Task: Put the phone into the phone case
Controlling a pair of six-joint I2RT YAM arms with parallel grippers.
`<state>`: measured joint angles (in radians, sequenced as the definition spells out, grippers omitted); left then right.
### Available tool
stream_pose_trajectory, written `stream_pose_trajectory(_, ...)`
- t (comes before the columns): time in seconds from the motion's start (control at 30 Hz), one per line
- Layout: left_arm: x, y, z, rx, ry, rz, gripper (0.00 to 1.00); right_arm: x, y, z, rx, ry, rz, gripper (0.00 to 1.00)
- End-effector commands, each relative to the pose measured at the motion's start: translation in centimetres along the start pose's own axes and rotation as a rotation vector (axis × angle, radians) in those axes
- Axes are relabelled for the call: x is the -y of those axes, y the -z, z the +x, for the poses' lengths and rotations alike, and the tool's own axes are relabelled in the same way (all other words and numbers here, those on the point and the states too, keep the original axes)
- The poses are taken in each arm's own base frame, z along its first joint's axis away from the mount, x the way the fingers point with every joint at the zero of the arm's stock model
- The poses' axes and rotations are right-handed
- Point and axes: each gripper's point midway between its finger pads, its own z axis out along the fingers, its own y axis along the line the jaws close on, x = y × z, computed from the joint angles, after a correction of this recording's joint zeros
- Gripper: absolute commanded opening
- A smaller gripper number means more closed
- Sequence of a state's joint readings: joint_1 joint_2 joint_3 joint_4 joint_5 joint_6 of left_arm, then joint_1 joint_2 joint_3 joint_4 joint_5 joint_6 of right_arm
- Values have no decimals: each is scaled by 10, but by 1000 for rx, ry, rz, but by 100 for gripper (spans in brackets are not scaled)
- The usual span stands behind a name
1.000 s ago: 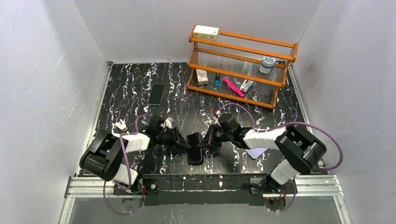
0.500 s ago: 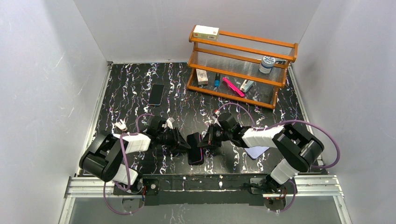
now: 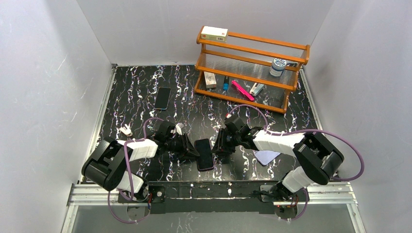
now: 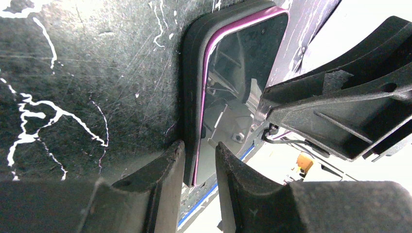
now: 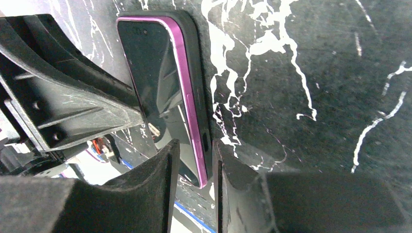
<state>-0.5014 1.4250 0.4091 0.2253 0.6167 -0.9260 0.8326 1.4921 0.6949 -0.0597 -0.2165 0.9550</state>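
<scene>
Apparently clamped phone (image 3: 204, 154) edge in left gripper (image 4: 199, 148) | straddled its opposite edge with right gripper (image 5: 197, 145), jaws loose around it.

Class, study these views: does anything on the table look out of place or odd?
Yes. The lavender phone case lies unused, partly under the right arm, while the phone between the arms already seems to wear a dark bumper. A second phone lies alone at far left.
</scene>
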Motion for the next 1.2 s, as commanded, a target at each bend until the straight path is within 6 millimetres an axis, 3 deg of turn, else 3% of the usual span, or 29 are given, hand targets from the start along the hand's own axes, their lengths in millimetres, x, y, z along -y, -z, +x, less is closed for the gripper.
stream_pose_trajectory(0.0,8,3,-3,7,-30,4,28,-6,14,-10,39,44,28,32)
stream_pose_trajectory(0.1,8,4,-3,8,-33,5,28,-8,14,-10,42,58,10,27)
stream_pose_trajectory(0.63,7,3,-2,10,-34,1,30,-12,-8,-1,-29,49,-52,25)
stream_pose_trajectory(0.93,8,-2,2,-2,-27,4,30,-21,-16,6,-67,46,-132,10)
stream_pose_trajectory(1.17,7,-4,5,-6,-28,0,30,-3,-27,20,-107,9,-84,6)
